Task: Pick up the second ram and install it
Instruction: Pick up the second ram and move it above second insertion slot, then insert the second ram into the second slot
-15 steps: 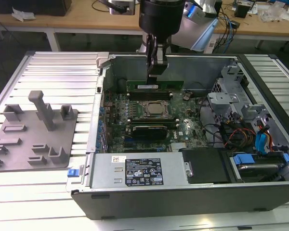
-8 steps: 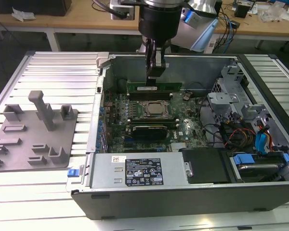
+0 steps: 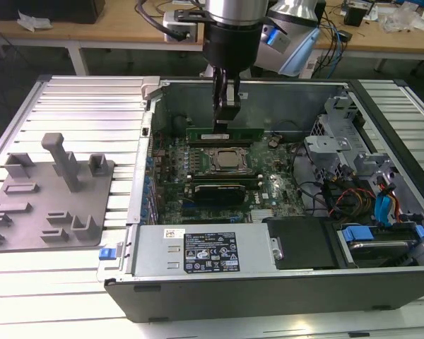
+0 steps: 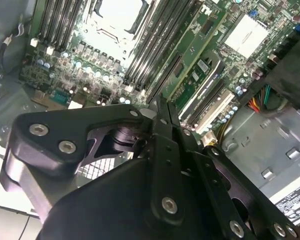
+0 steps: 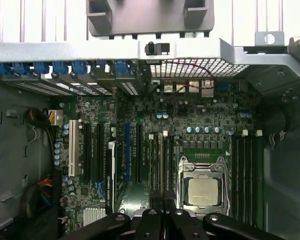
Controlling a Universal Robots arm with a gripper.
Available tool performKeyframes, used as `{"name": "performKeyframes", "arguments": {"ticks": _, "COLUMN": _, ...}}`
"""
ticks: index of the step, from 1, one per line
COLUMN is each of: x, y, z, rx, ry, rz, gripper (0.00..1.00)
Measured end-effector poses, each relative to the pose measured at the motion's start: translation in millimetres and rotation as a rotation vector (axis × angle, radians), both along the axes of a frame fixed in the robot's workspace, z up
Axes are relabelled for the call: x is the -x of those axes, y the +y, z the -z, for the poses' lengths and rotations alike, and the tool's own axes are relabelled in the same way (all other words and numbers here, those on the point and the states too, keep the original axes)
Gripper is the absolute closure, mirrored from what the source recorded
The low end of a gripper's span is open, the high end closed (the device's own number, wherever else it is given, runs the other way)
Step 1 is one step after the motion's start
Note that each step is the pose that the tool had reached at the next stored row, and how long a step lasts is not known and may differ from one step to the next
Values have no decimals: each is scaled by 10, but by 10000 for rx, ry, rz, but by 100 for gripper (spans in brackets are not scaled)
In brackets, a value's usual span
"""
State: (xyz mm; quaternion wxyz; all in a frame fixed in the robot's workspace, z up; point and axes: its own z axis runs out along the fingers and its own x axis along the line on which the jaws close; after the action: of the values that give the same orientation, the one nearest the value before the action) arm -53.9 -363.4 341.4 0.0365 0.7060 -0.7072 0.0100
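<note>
Broadly, the scene is carried by a table (image 3: 71, 106) of ribbed, pale aluminium slats, on which an open computer case (image 3: 198, 300) of dark sheet metal is laid on its side. Well apart from the gripper (image 3: 222, 127), toward the exterior view's left, a matte grey fixture plate (image 3: 35, 205) with blocky upright posts is seen on the slats. Inside the case, nearer the exterior camera than the gripper, a boxy silver power supply (image 3: 155, 261) with a dark label is mounted. Beneath the gripper a green motherboard (image 3: 275, 187) is spread, studded with small cylindrical capacitors and ribbed with long black slots (image 5: 152, 165). Just beside the gripper's tips the square, silvery processor (image 3: 226, 161) is held in its metal frame. The second ram (image 3: 244, 133), a long, thin green stick, is held on edge in the air above the board by the gripper, whose tips are placed at its top edge about midway along. The black, flat-sided fingers (image 4: 158, 131), fastened with round screws, are drawn tight together in both wrist views, with the green stick clamped between them.
</note>
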Motion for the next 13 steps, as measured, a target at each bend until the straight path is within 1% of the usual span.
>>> {"name": "performKeyframes", "arguments": {"ticks": 3, "x": -23, "y": 1, "z": 25, "rx": 0, "ry": 1, "rz": 31, "gripper": 91}}
{"name": "performKeyframes", "arguments": {"ticks": 13, "x": -23, "y": 1, "z": 28, "rx": -2, "ry": 0, "rz": 29, "gripper": 91}}
